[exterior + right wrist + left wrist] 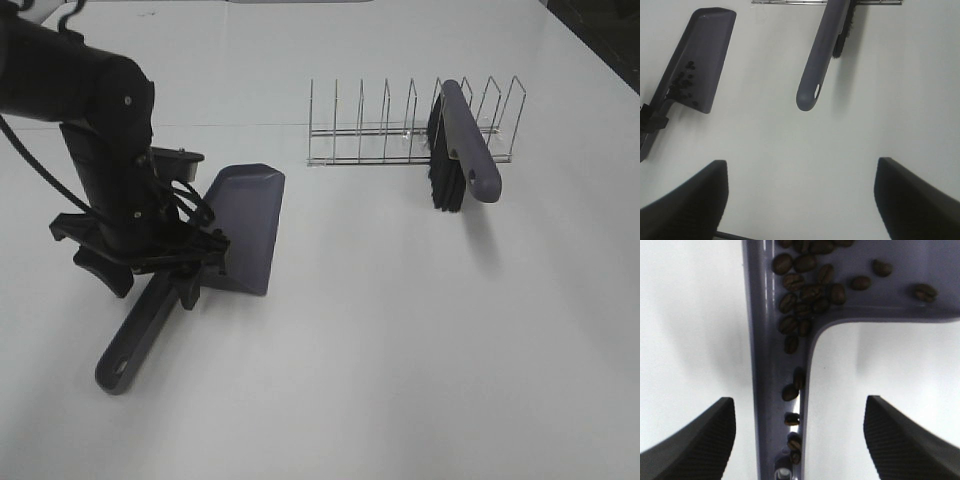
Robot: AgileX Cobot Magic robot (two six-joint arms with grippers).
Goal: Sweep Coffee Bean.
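Observation:
A grey-purple dustpan [250, 220] lies flat on the white table, its handle pointing toward the front left. Several coffee beans [805, 290] lie at the handle end of the pan and along the handle channel; they also show in the right wrist view [685, 82]. In the exterior high view my arm hides them. My left gripper [185, 275] is open, its fingers on either side of the dustpan handle [760, 365] without touching it. My right gripper [800, 170] is open and empty above bare table, out of the exterior high view. The grey-purple brush [468, 150] leans in the rack.
A wire rack [370, 130] stands at the back of the table, with the brush's black bristles [445, 180] resting at its right end. The table's far right corner edge [600, 50] shows in the exterior high view.

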